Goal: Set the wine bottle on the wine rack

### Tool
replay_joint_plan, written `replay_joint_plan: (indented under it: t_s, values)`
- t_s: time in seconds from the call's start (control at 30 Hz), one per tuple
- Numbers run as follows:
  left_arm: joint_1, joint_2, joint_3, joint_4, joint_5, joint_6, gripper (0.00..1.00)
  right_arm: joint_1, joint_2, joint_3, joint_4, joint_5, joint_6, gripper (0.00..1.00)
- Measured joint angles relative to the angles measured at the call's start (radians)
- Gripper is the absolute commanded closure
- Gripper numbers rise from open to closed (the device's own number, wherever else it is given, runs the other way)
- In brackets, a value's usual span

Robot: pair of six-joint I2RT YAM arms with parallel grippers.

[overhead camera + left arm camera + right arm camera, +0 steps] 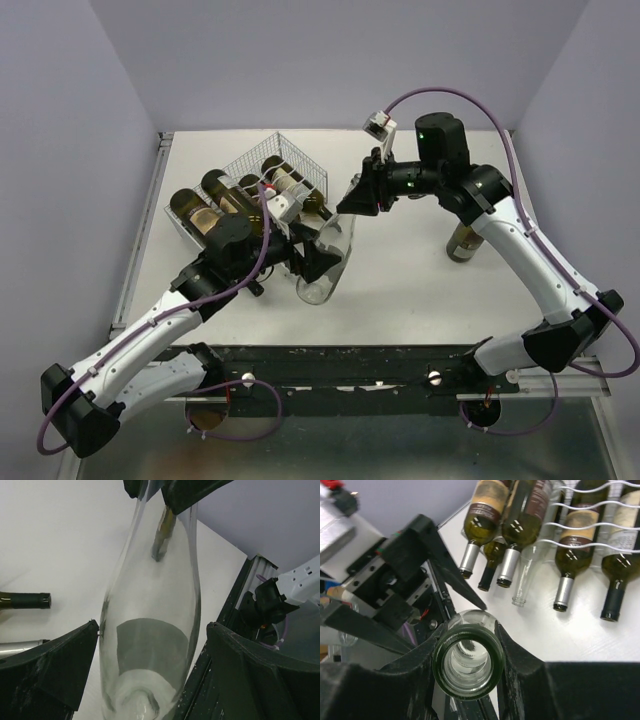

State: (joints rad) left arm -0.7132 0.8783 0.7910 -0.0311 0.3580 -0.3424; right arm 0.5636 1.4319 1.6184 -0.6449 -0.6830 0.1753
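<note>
A clear glass wine bottle (326,255) hangs tilted over the table, just right of the white wire wine rack (243,161). My right gripper (354,197) is shut on its neck; the right wrist view looks down the green-rimmed mouth (468,667) between the fingers. My left gripper (316,262) is open and straddles the bottle's lower body (150,645). Its left finger (50,670) is at the glass and its right finger (260,675) stands a little apart. The rack's wires (592,524) show in the right wrist view.
Several dark bottles (225,195) lie in the rack, their necks pointing toward the table's middle (502,572). Two necks (25,600) show left of the left gripper. A dark bottle (462,243) stands upright at the right, by the right arm.
</note>
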Motion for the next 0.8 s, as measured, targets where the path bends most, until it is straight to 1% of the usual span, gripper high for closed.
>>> replay_joint_plan:
  t_s: [0.17,0.43,0.73,0.77,0.8]
  values:
    - [-0.002,0.020,0.000,-0.011,0.050,-0.002,0.01,0.045,0.000,0.028,-0.010,-0.036,-0.053,0.99]
    - [-0.002,0.043,0.009,-0.005,0.115,-0.003,0.01,0.062,-0.003,0.033,-0.008,-0.082,-0.095,0.99]
    - [-0.003,0.076,0.003,0.117,0.280,-0.037,0.01,0.084,-0.028,0.033,0.027,-0.169,-0.101,0.99]
    - [-0.003,0.077,0.003,0.132,0.291,-0.040,0.05,0.085,-0.034,0.033,0.035,-0.178,-0.101,0.99]
    - [-0.003,0.078,0.003,0.142,0.299,-0.045,0.16,0.085,-0.040,0.033,0.043,-0.185,-0.102,0.99]
